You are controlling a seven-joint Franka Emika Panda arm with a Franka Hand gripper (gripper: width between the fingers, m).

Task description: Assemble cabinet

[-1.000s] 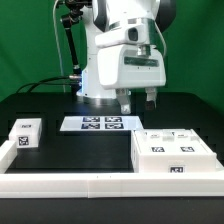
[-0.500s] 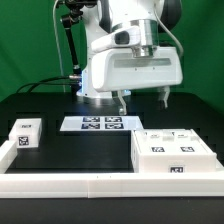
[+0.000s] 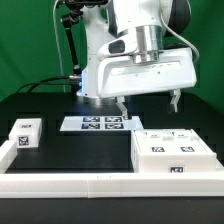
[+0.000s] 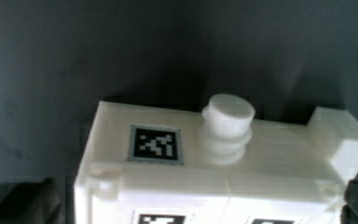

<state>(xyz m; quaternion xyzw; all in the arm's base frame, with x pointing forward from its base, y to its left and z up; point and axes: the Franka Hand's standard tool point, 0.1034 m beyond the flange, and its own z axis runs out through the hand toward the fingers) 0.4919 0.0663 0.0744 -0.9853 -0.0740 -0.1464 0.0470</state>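
The white cabinet body (image 3: 175, 152) lies on the black table at the exterior view's right, with several tags on its top. In the wrist view it shows as a white block (image 4: 247, 170) with a tag (image 4: 155, 143) and a short round peg (image 4: 226, 125) standing on it. My gripper (image 3: 149, 103) hangs above the cabinet's far edge, open and empty, its dark fingers (image 4: 16, 200) wide apart on either side of the block without touching it. A small white tagged box (image 3: 24, 134) sits at the exterior view's left.
The marker board (image 3: 100, 123) lies flat on the table in front of the robot base. A long white border rail (image 3: 100, 183) runs along the near table edge. A black cable (image 3: 50, 82) trails behind at the left.
The gripper has moved toward the exterior view's right and nearer the camera, over the cabinet body. Its fingers now show farther apart.
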